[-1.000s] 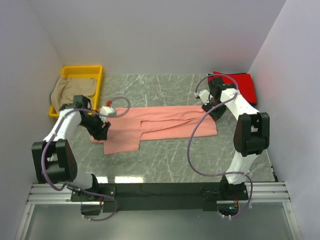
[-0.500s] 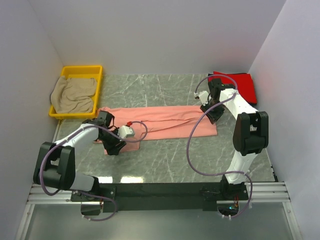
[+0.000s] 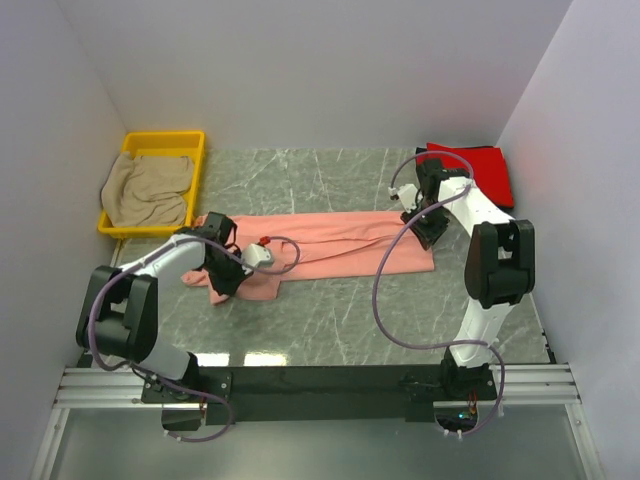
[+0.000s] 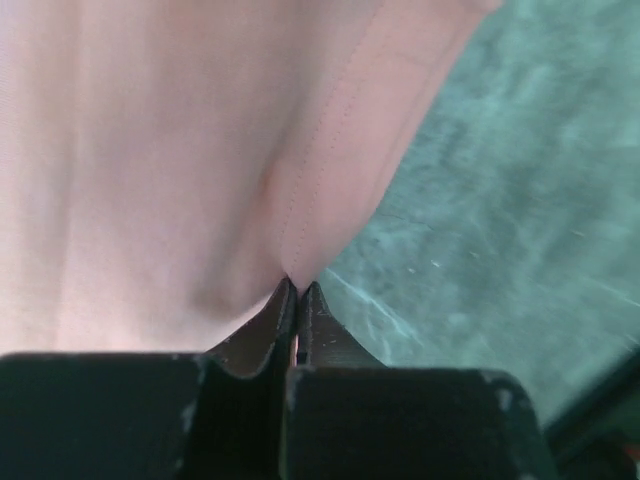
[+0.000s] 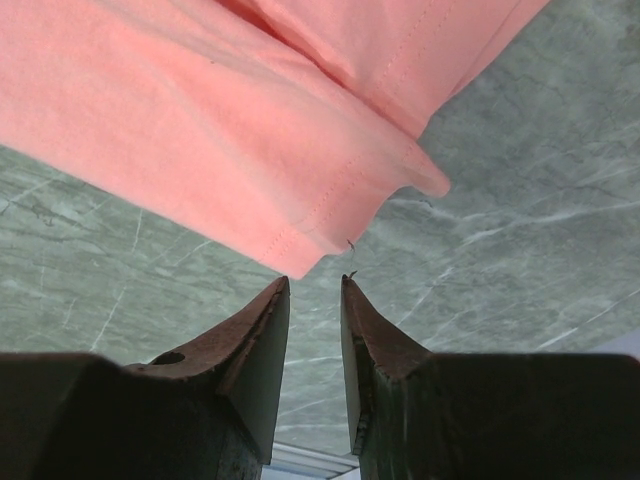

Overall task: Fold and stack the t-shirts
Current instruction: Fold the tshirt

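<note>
Salmon-pink t-shirt [image 3: 330,245] lying lengthwise on the marble table [image 3: 350,310], starting just right of the yellow bin [image 3: 165,139], with one gripper at each end.
Top view: the beige-tan t-shirt [image 3: 148,190] lies crumpled inside the bin; the bright red t-shirt [image 3: 480,170] lies at the far right, well apart from the bin. From this view the finger state of either gripper cannot be told. Left wrist view: the left gripper [image 4: 298,290] has its fingers pressed together on a pinched fold of the pink cloth at the end nearest the bin. Right wrist view: the right gripper [image 5: 312,285] has its fingers set a narrow gap apart with nothing between them, and a hemmed corner of the shirt lies just beyond the tips.
</note>
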Controlling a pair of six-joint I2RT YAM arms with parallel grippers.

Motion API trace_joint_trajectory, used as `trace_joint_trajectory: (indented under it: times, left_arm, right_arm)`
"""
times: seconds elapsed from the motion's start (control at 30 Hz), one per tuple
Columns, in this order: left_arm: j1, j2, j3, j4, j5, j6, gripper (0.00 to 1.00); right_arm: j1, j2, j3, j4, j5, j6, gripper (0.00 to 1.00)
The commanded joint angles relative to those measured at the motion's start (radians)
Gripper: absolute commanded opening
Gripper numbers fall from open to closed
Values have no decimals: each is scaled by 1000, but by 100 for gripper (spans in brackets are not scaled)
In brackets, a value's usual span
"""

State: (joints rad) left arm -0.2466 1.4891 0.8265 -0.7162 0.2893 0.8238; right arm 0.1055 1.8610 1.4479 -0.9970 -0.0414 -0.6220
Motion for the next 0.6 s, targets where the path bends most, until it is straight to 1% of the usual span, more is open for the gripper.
trace_joint_trajectory:
  times: [0.0,0.07,0.1,0.13,0.17,0.2,0.23,0.27,0.3,0.37,0.4,0.43,0.5,0.53,0.57]
  left_arm:
    - [38,28,217,-201,120,23,1]
    - [58,65,313,-250,160,28,1]
    - [75,110,400,-267,163,34,1]
    - [84,138,442,-282,163,35,1]
    - [93,198,483,-284,168,38,1]
    - [110,229,564,-284,168,35,1]
    - [119,262,604,-278,166,29,1]
    - [128,333,647,-276,169,23,1]
    - [144,364,721,-269,171,9,1]
    - [161,440,776,-209,163,-38,4]
    - [171,465,824,-195,156,-44,9]
    - [174,485,842,-172,140,-58,23]
    - [190,522,884,-117,122,-83,29]
    - [194,528,895,-103,116,-92,38]
    - [199,531,902,-74,111,-112,44]
  right_arm:
    - [-16,23,61,-25,11,-5,34]
    - [-24,36,74,-28,9,-12,34]
    - [-26,41,81,-28,9,-13,34]
    - [-27,50,86,-28,9,-15,34]
    - [-27,55,91,-28,9,-18,34]
    - [-29,61,100,-29,9,-19,34]
    - [-27,73,106,-34,5,-19,34]
    - [-29,79,114,-34,3,-18,34]
    - [-29,84,124,-35,2,-18,36]
    - [-29,95,132,-37,0,-18,37]
    - [-29,93,129,-34,1,-18,39]
    - [-29,95,131,-34,3,-18,39]
    - [-29,93,128,-32,3,-15,41]
    - [-29,90,126,-32,5,-13,41]
    - [-29,89,121,-34,5,-13,41]
